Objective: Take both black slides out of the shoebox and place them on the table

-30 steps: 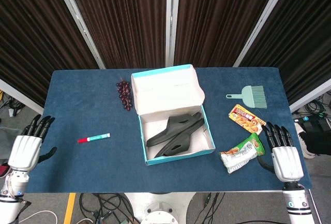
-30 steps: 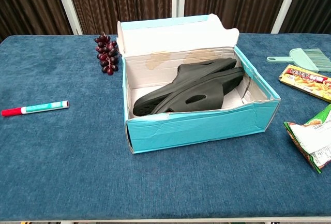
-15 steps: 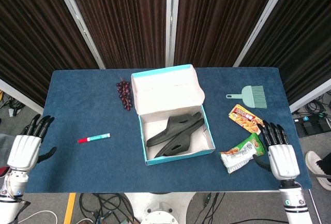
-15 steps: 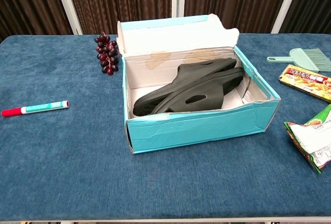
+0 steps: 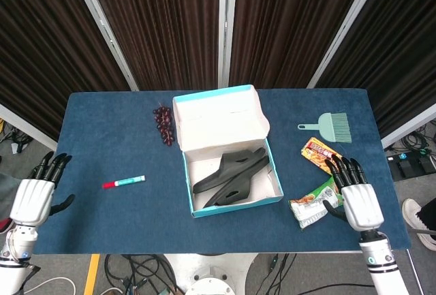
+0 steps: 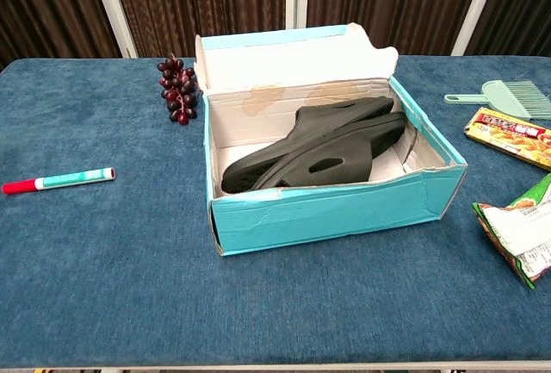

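Two black slides (image 5: 230,176) (image 6: 323,143) lie stacked inside the teal shoebox (image 5: 197,210) (image 6: 336,212) in the middle of the blue table; the box's lid stands open at the back. My left hand (image 5: 34,197) hangs open at the table's left edge, far from the box. Over the table's right front corner, beside the snack bag, my right hand (image 5: 357,198) is open with fingers spread and nothing in it. Neither hand shows in the chest view.
A bunch of dark grapes (image 5: 163,125) (image 6: 178,89) lies left of the box lid. A red-capped marker (image 5: 123,182) (image 6: 58,180) lies at the left. On the right are a green hand brush (image 5: 328,127), an orange snack packet (image 5: 324,156) and a green-white snack bag (image 5: 315,203).
My right hand has moved left and a little forward, from the table's right edge to just beside the snack bag. The left hand and the slides have not moved.
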You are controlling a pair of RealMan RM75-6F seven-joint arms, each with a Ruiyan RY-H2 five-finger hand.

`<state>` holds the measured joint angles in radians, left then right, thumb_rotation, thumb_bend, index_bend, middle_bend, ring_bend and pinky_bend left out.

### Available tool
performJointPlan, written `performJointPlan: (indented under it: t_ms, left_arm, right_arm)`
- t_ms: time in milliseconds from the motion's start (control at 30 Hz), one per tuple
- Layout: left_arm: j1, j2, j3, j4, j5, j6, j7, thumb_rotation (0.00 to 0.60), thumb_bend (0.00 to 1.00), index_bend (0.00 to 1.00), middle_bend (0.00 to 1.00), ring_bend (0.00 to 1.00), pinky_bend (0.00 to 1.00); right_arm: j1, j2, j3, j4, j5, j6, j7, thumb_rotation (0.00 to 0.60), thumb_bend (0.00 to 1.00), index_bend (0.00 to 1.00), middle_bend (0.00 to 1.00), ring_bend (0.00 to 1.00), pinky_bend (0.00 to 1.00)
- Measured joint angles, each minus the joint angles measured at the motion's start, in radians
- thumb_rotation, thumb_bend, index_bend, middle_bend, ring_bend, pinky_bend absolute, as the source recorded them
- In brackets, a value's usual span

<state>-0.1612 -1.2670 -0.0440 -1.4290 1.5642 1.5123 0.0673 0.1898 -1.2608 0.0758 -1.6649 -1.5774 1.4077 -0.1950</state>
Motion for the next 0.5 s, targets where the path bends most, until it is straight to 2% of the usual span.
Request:
performJointPlan:
  t_ms: [267,500]
  left_arm:
    - [0.0,-0.002,0.003,0.006,-0.003,-0.007,-0.004,0.6,0.19,0.09,0.11,0.03,0.28]
    - [0.003,0.004,0.0,0.007,-0.014,-0.008,-0.018,0.6,0.19,0.09,0.11,0.03,0.28]
  right_arm:
    - [0.116,-0.026,0.048,-0.034,0.022,-0.141,-0.079,0.6,0.14,0.0,0.06,0.0,0.0]
    - [0.281,-0.1,0.109,-0.047,0.088,-0.324,-0.165,0.6,0.15,0.0,0.15,0.0,0.02]
